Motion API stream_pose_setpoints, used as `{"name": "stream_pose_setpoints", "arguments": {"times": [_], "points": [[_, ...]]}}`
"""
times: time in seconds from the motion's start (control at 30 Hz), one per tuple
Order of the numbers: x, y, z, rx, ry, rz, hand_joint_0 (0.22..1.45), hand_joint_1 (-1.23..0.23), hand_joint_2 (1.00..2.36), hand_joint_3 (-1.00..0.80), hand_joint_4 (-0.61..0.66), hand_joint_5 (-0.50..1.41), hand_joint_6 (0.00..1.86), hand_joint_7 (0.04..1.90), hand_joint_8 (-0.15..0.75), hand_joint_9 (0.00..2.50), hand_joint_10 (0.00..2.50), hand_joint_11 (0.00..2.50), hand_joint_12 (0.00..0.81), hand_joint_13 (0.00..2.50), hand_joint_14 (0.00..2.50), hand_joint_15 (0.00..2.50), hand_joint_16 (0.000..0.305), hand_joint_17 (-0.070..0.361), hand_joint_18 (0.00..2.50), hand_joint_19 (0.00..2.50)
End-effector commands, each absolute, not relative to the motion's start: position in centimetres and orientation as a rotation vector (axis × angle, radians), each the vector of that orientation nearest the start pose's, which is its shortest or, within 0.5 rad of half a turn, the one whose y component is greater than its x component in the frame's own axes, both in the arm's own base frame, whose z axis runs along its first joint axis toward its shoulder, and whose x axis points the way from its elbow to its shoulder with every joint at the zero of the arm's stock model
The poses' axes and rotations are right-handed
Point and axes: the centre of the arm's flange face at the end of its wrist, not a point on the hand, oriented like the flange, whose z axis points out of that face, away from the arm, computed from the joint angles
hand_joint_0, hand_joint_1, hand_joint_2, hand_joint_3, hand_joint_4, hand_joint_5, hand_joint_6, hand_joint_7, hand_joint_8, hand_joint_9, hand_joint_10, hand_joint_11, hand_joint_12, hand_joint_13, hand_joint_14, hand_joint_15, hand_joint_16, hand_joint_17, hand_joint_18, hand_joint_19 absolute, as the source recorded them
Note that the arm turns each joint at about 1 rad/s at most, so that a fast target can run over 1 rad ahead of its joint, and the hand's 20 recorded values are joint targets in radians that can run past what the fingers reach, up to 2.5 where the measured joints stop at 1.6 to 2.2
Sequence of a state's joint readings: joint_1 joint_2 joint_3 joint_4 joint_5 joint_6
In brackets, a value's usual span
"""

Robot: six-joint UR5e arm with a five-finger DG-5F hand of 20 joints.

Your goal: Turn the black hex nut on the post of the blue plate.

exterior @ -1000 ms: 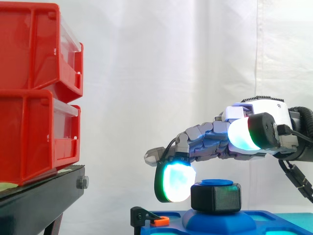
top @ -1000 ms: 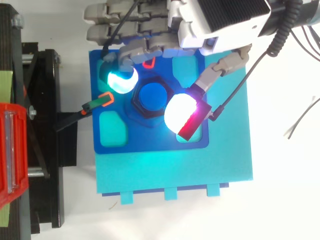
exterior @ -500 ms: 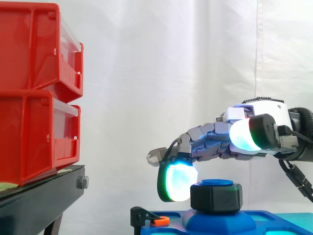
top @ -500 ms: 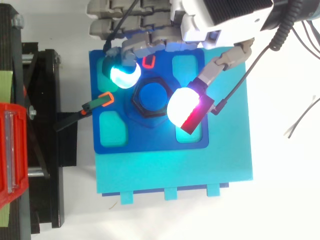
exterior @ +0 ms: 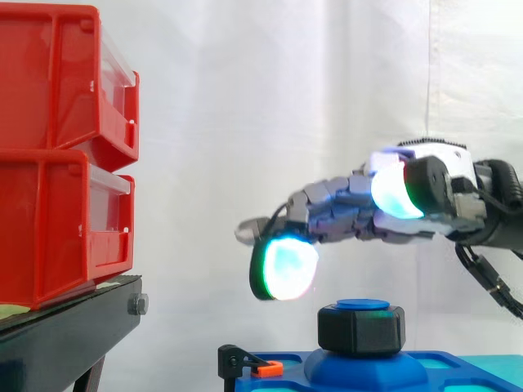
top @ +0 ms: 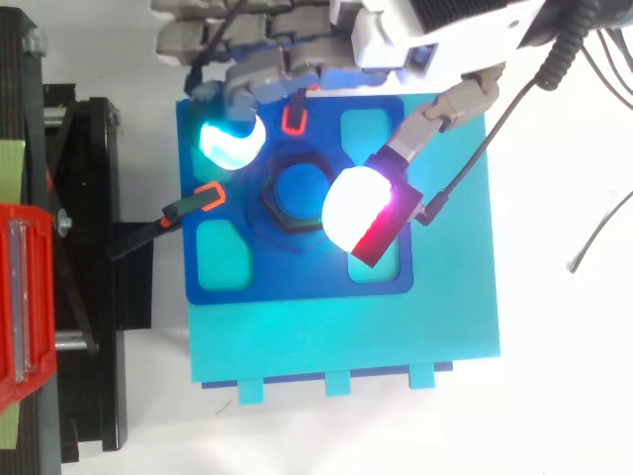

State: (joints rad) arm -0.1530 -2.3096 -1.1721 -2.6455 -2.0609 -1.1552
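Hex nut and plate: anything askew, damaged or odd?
Nothing stands out. The black hex nut sits level on the post of the blue plate; the hand hovers open above it, not touching.

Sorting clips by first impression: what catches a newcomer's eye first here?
The robot hand, fingertips glowing, hovers just above the black hex nut on the blue plate, low right in the side view. Next come the stacked red bins on the black stand, at left.
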Motion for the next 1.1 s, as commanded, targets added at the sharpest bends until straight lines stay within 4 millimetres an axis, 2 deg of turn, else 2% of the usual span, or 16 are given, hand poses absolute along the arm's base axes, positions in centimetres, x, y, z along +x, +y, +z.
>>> {"name": "stream_pose_setpoints", "arguments": {"times": [0.0,0.47,0.77,1.07], "points": [[74.1,-19.6,26.9,-0.010,1.455,0.567,0.47,-0.16,1.00,-0.50,0.34,-0.19,0.50,0.99,0.290,0.26,0.00,0.00,0.376,0.20,0.00,0.07,0.053,0.120,0.18,0.29],[74.7,-17.5,27.0,-0.033,1.448,0.585,0.47,-0.16,1.00,-0.50,0.34,-0.19,0.50,0.99,0.291,0.26,0.00,0.00,0.376,0.20,0.00,0.07,0.053,0.120,0.18,0.29],[75.3,-15.2,26.7,-0.028,1.458,0.588,0.47,-0.16,1.00,-0.50,0.33,-0.19,0.50,0.99,0.290,0.26,0.00,0.00,0.375,0.20,0.00,0.07,0.053,0.120,0.18,0.28],[74.8,-14.8,25.6,-0.015,1.475,0.593,0.47,-0.16,1.00,-0.50,0.33,-0.19,0.50,0.99,0.290,0.26,0.00,0.00,0.376,0.20,0.00,0.07,0.053,0.120,0.18,0.29]]}}
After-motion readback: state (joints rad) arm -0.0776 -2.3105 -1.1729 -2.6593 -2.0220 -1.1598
